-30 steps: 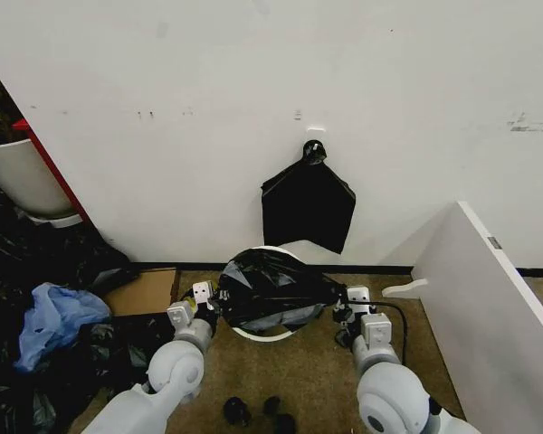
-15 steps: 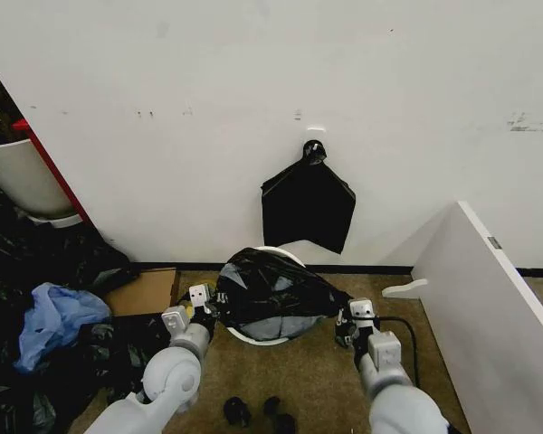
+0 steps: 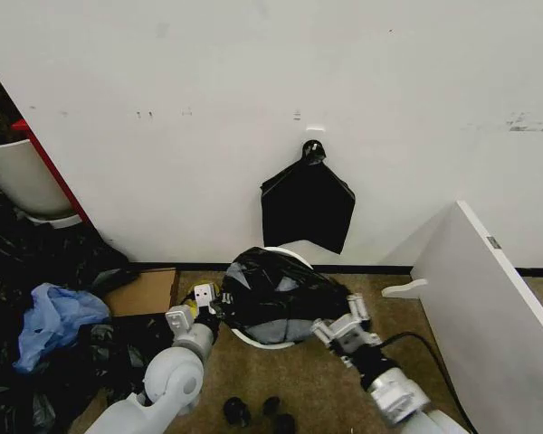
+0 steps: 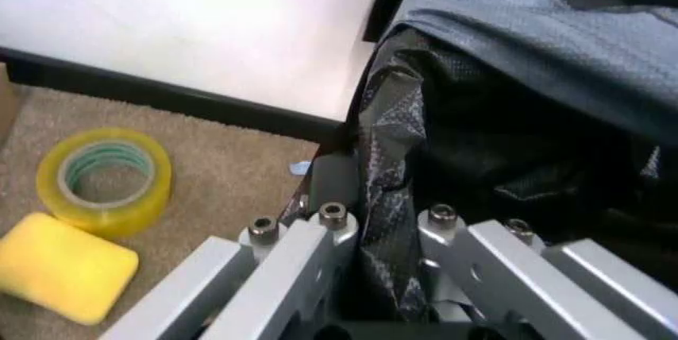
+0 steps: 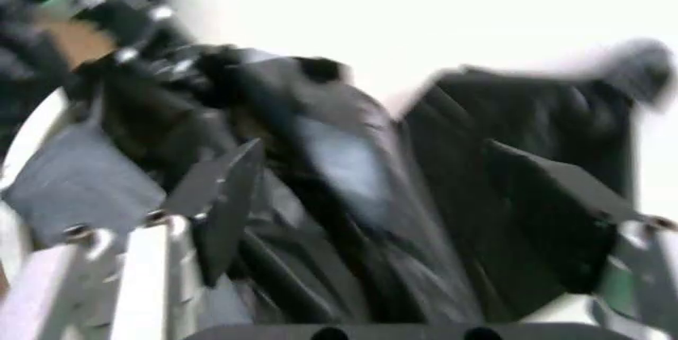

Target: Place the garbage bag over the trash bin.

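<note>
The garbage bag [image 3: 276, 291] is glossy, black and crinkled, and it lies draped over the top of the trash bin [image 3: 294, 256], whose off-white rim peeks out at the far and near sides. My left gripper [image 3: 207, 304] is at the bag's left edge. In the left wrist view it [image 4: 379, 225] is shut on a fold of the garbage bag [image 4: 509, 117]. My right gripper [image 3: 338, 326] is raised beside the bag's right edge. The right wrist view shows it [image 5: 392, 189] open, its fingers [image 5: 228, 197] spread wide before the bag [image 5: 339, 157].
A flat black bag bundle [image 3: 308, 204] hangs on the wall behind the bin. A white panel [image 3: 489, 289] stands at the right. Cardboard [image 3: 145, 291], a heap of dark bags with blue plastic [image 3: 50, 318] and a white tub [image 3: 18, 176] are at the left. A yellow tape roll [image 4: 104, 181] and a sponge [image 4: 63, 264] lie by my left gripper.
My right gripper has let go of the bag's right edge, drawn back toward me and turned. The bag's stretched right side has slackened onto the bin. The left gripper keeps its hold.
</note>
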Controlling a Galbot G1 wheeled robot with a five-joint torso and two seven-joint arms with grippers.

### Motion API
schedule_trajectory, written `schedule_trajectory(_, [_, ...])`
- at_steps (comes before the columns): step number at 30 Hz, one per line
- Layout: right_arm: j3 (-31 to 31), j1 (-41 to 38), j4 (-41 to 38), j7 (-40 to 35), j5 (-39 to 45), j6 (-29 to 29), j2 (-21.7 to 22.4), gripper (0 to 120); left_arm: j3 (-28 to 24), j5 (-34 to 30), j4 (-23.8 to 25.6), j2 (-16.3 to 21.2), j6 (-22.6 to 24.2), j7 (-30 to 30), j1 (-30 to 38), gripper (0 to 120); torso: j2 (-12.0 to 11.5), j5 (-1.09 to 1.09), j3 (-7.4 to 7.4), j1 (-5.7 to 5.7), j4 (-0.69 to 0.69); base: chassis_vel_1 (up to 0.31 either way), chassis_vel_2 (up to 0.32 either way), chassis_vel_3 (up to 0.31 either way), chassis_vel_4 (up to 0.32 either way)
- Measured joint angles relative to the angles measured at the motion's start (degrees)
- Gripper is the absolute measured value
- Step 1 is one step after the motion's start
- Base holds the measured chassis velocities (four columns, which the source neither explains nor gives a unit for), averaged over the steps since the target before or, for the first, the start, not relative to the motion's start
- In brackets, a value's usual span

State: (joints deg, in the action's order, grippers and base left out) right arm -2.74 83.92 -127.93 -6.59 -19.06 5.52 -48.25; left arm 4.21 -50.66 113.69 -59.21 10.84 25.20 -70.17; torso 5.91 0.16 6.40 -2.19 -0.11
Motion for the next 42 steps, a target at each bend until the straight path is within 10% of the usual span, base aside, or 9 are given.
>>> schedule_trajectory(5, [4.16, -5.36, 5.63, 1.21, -6.36, -2.03, -1.10, 98, -1.05, 1.55, 2.36, 1.65, 0.90, -0.51, -1.88, 3, 0.00, 0.00, 0.00, 0.00, 0.00, 0.000, 0.000, 0.000, 0.000])
schedule_trajectory(14, [4.10, -6.27, 9.03, -0.71, -13.72, -5.63, -3.06, 98, -1.89, 3.02, 2.61, 2.26, 0.93, -1.00, -3.01, 3, 0.00, 0.00, 0.00, 0.00, -0.01, 0.000, 0.000, 0.000, 0.000])
schedule_trajectory(42, [3.53, -4.39, 8.95, 1.28, -14.07, -10.07, -2.22, 0, -1.56, 6.23, 4.46, 1.62, 0.18, -1.61, -7.90, 3, 0.00, 0.00, 0.00, 0.00, -0.01, 0.000, 0.000, 0.000, 0.000])
